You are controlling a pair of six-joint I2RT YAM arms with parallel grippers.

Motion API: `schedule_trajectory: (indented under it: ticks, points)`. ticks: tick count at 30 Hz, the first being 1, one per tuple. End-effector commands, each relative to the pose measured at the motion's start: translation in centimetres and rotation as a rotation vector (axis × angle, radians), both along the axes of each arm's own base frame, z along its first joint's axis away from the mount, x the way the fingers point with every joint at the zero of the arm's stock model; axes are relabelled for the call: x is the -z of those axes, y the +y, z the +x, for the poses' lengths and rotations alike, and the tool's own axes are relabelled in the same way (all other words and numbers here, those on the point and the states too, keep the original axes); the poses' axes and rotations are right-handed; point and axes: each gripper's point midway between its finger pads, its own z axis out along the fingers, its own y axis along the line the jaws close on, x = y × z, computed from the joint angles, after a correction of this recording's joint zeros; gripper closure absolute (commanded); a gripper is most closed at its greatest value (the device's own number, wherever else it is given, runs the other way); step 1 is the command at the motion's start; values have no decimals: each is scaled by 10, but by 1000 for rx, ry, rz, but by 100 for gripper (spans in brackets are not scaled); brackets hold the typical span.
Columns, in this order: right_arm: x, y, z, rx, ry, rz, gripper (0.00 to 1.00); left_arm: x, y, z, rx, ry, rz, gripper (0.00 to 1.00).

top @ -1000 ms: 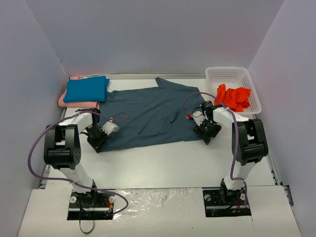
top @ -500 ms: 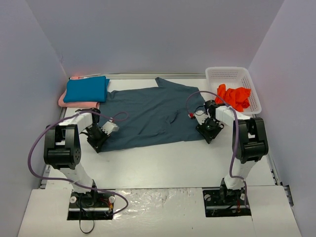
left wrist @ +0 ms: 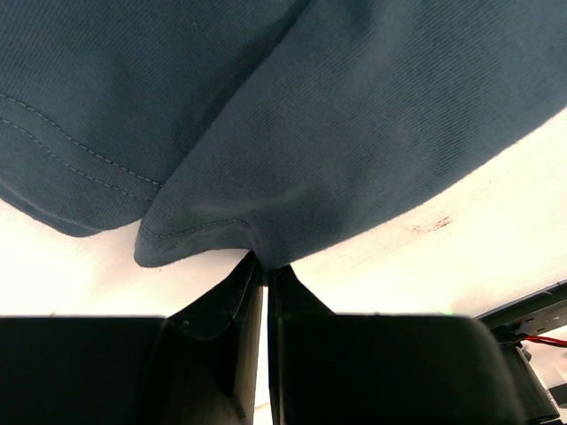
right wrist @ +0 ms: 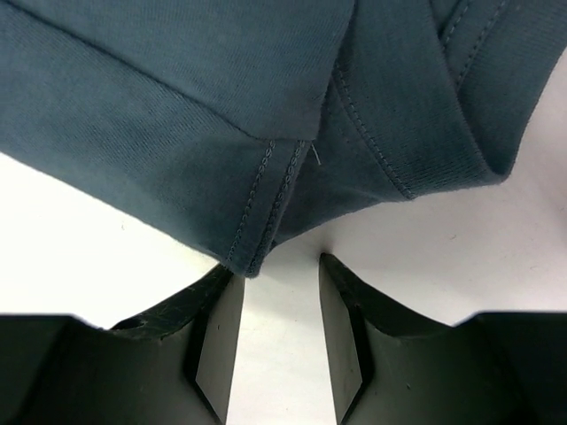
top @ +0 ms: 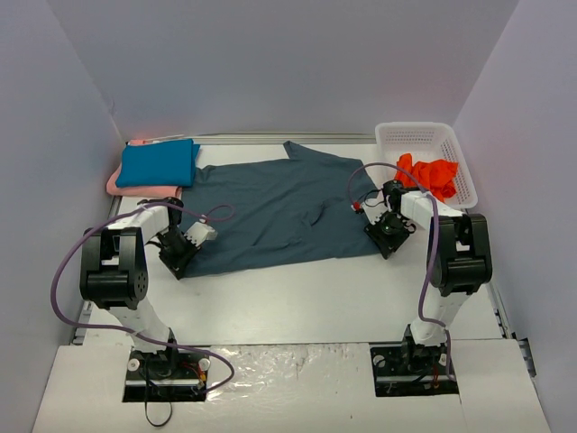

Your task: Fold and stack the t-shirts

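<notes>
Your left claw (left wrist: 264, 263) is pinching the slate t-shirt's (top: 270, 212) hem. Your right claw (right wrist: 279, 267) stands spread, the corner just short of its gap. Ease under that corner before closing. The shirt lies flat, left of the basket (top: 419, 135).

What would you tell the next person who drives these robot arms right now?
Left gripper shut on the grey shirt's hem. Right gripper open at its other corner, not clamped.
Grey shirt spread mid-table. Teal shirt folded on the pink shirt, far left. Orange shirt crumpled in the basket.
Done: teal folded. Left: fold grey, stack it, then orange.
</notes>
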Motion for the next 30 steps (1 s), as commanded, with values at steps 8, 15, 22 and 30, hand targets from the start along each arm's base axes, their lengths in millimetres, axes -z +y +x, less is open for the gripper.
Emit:
schedule_trajectory:
  ticks: [8, 15, 22, 30]
  points:
    - [-3, 19, -5, -51, 1, 124, 64, -11, -3, 7, -4, -39, -13, 98]
    - [0, 24, -8, -68, 23, 163, 64, -10, -3, 8, -4, -35, -17, 98]
    - [3, 25, -11, -68, 39, 175, 92, -10, -5, 8, -3, -35, -26, 98]
    - [-8, 15, -18, -47, 35, 167, 100, -17, -9, 12, -4, -46, -67, 98]
